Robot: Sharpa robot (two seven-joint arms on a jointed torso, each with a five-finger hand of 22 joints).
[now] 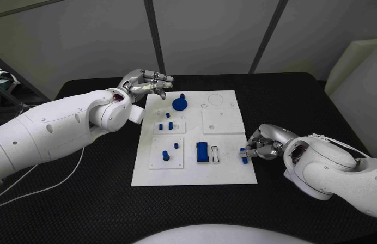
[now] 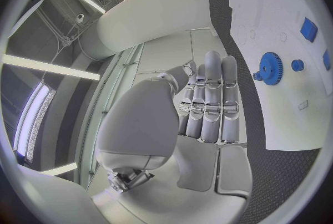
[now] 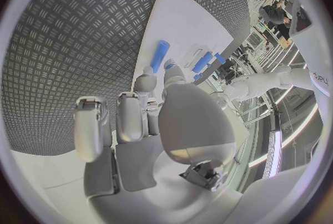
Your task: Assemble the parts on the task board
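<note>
One task board (image 1: 224, 174) (eight blue parts (image 1: 202, 151))

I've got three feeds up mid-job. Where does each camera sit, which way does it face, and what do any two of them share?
Head view: on the robot's head, looking down at the black table and white board; both white arms and robot hands come in, left robot hand, right robot hand.
Left wrist view: behind the left robot hand, facing the board's edge and the blue gear.
Right wrist view: behind the right robot hand, facing the board and a blue peg.
Shared: head and left wrist views both show the gear.
</note>
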